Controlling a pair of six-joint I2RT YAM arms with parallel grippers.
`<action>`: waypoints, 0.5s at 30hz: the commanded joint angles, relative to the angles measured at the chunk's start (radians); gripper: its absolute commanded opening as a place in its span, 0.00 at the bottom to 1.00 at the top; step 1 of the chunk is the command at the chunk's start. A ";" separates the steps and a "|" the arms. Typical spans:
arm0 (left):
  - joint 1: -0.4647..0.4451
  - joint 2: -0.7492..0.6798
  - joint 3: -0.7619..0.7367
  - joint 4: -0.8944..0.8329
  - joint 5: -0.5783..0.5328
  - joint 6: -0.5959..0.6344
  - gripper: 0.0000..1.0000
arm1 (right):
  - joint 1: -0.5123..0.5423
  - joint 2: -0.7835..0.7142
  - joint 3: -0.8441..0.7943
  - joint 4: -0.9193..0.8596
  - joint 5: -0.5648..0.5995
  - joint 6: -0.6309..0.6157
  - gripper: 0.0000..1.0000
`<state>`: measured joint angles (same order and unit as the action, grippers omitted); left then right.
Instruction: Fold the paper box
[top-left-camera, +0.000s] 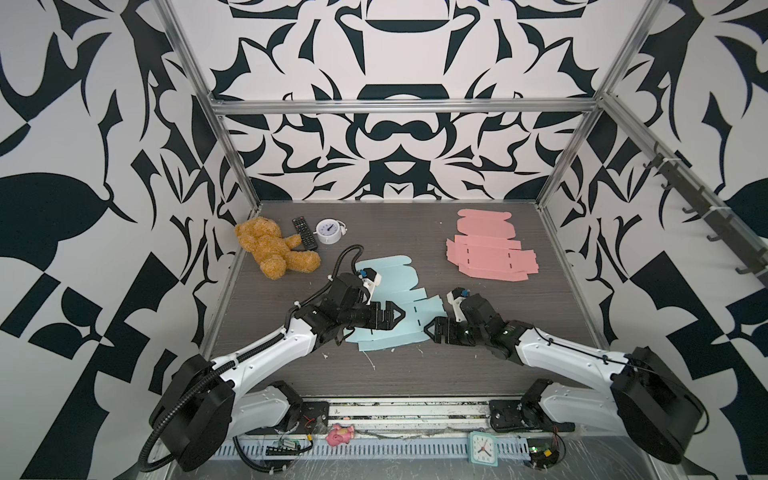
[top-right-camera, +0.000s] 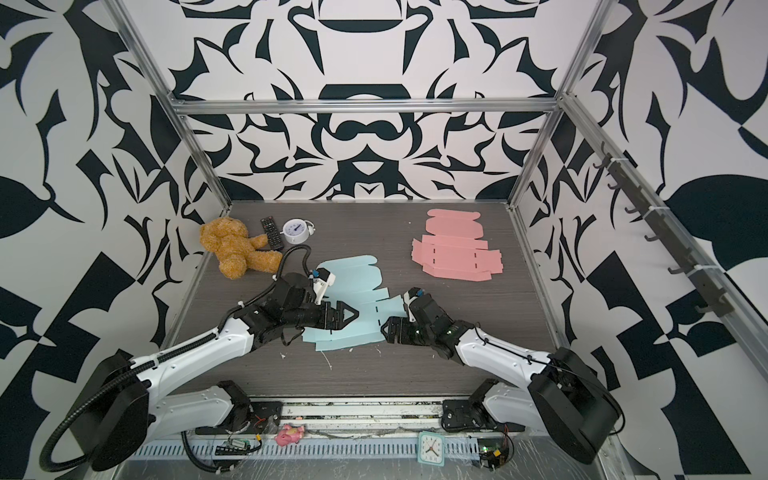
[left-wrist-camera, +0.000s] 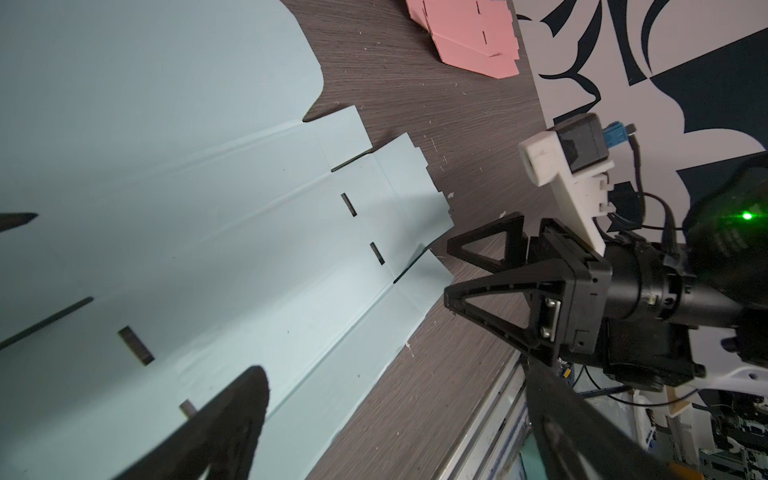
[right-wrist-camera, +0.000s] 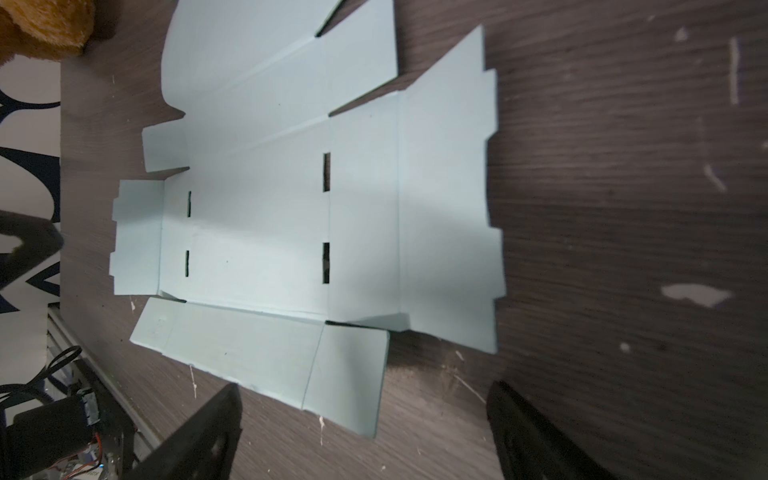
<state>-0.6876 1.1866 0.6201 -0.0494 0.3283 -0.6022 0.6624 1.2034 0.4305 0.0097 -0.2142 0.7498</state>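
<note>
Paper box (top-left-camera: 395, 276), a pale blue unfolded sheet, lies flat on the counter (top-left-camera: 498, 365), partly beneath the left tool (top-left-camera: 399, 312), whose jaws stand wide apart and empty. The right tool (top-left-camera: 430, 330), also spread wide, sits just beside its edge and grips nothing.

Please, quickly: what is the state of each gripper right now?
Left gripper: open, holding nothing.
Right gripper: open, holding nothing.

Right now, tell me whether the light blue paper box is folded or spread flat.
Spread flat, not folded. The light blue paper box lies open on the table, panels, slots and flaps laid out; no wall stands up.
</note>
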 joint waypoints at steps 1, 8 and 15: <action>-0.003 -0.012 0.021 -0.029 -0.011 0.010 0.99 | -0.027 0.006 0.027 0.039 0.002 -0.034 0.90; -0.004 -0.010 0.024 -0.030 -0.012 0.015 0.99 | -0.073 0.052 0.045 0.055 -0.013 -0.077 0.79; -0.004 -0.008 0.029 -0.031 -0.008 0.018 0.99 | -0.096 0.126 0.089 0.066 -0.062 -0.133 0.64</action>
<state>-0.6888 1.1862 0.6209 -0.0559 0.3206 -0.5953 0.5747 1.3121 0.4698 0.0483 -0.2440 0.6617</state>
